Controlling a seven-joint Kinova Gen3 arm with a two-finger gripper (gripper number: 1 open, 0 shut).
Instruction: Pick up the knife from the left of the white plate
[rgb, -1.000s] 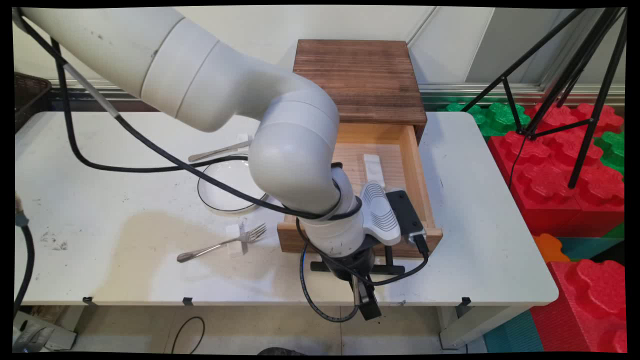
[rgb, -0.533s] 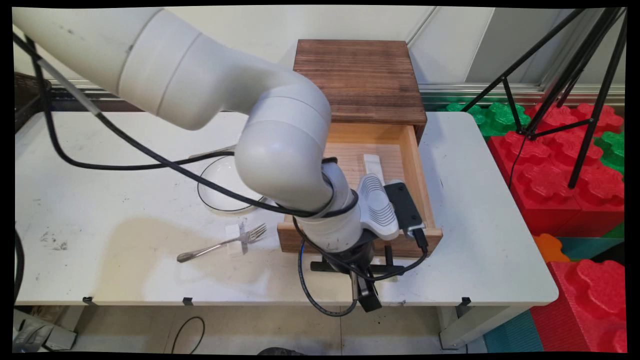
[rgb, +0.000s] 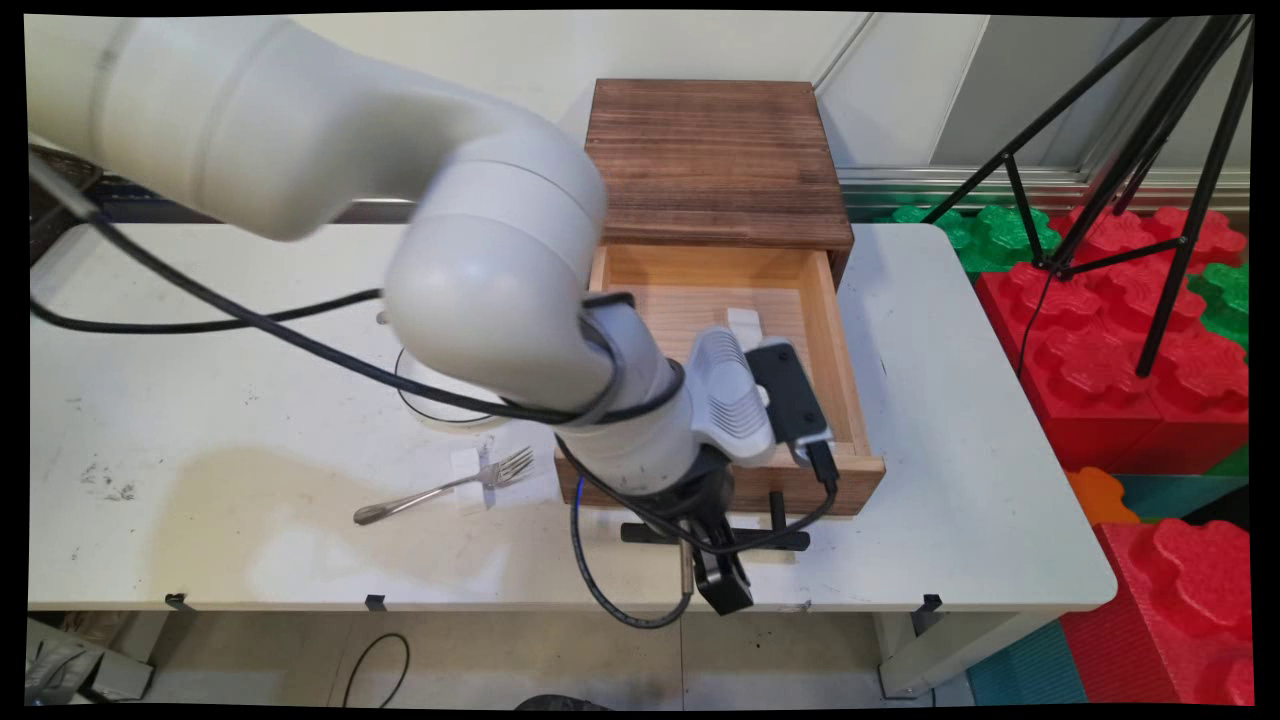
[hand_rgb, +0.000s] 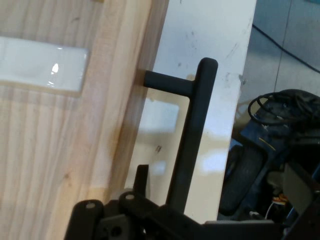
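Gripper (rgb: 722, 585) of the white arm is hanging at the table's (rgb: 200, 400) near edge, just in front of the black handle (rgb: 785, 540) of an open wooden drawer (rgb: 845, 370). It is open and not gripping the handle, though in the main view the wrist and black cables are partly covering it. The drawer is standing pulled out of a dark wooden box (rgb: 715, 150) that is sitting at the table's far side. 1 small white block (rgb: 742, 322) is lying on the drawer's floor, partly hidden by the wrist. Left of the drawer front, 1 fork (rgb: 440, 488) is lying on the table with its tines pointing toward the drawer. Beyond the fork, a white plate (rgb: 410, 395) with a dark rim is showing partly from under the arm. Red and green foam blocks (rgb: 1100, 350) and a black tripod (rgb: 1150, 150) are standing to the right of the table.

Seen from the hand, the handle (hand_rgb: 192, 135) is running up from the gripper's black linkage, its bar standing off the pale drawer front (hand_rgb: 127, 100) on a short post. The white block (hand_rgb: 42, 65) is lying inside the drawer at upper left. White tabletop (hand_rgb: 210, 30) is showing behind the handle. Here too the gripper is open.
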